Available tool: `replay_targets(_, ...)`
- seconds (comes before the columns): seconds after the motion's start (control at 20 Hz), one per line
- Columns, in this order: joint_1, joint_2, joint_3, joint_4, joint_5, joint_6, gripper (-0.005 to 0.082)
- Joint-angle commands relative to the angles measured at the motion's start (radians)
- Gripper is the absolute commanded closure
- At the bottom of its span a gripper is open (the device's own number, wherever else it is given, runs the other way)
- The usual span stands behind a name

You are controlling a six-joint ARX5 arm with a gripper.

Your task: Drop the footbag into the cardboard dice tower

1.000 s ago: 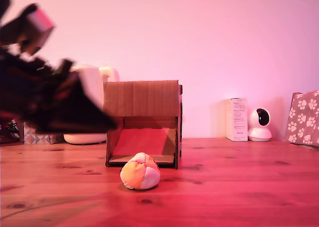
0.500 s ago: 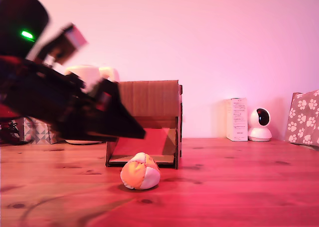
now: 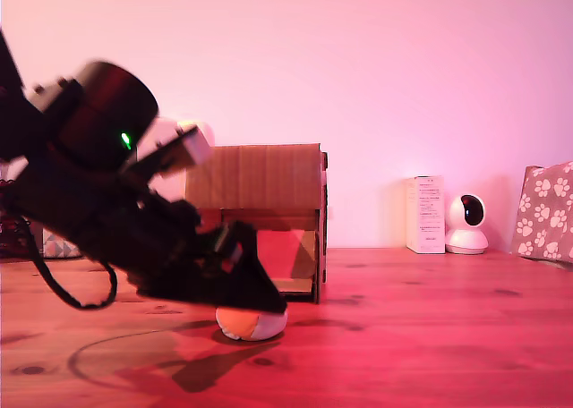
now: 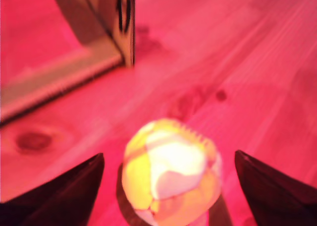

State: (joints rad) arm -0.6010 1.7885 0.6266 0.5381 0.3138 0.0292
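Since the gripper [image 4: 168, 186] hangs spread wide with the footbag [image 4: 171, 174] centred between its fingertips [image 4: 74, 184] on the wooden table [image 4: 257, 72], lower squarely before closing, so the soft ball doesn't roll toward the cardboard dice tower [image 3: 260, 216] just beyond it.

No text, brand, number or sign can be read in either view. Faint lines of print are seen on the front of the white carton [image 3: 425, 214] at about 3 o'clock from the cardboard dice tower [image 3: 267, 213], but they are too small to be made out.
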Motion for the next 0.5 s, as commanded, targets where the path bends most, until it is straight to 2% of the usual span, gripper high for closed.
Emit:
replay_targets(0.0,-0.008,0.006,0.002,0.008,-0.002,0.006,0.0251)
replay_targets(0.1,-0.01,0.006,0.002,0.0,-0.02,0.006,0.0609)
replay_targets(0.15,-0.01,0.004,0.002,-0.009,-0.019,0.005,0.0727)
replay_targets(0.2,-0.01,-0.003,0.002,-0.023,-0.019,0.005,0.0781)
replay_targets(0.45,-0.01,-0.159,0.002,-0.183,-0.019,-0.002,0.0783)
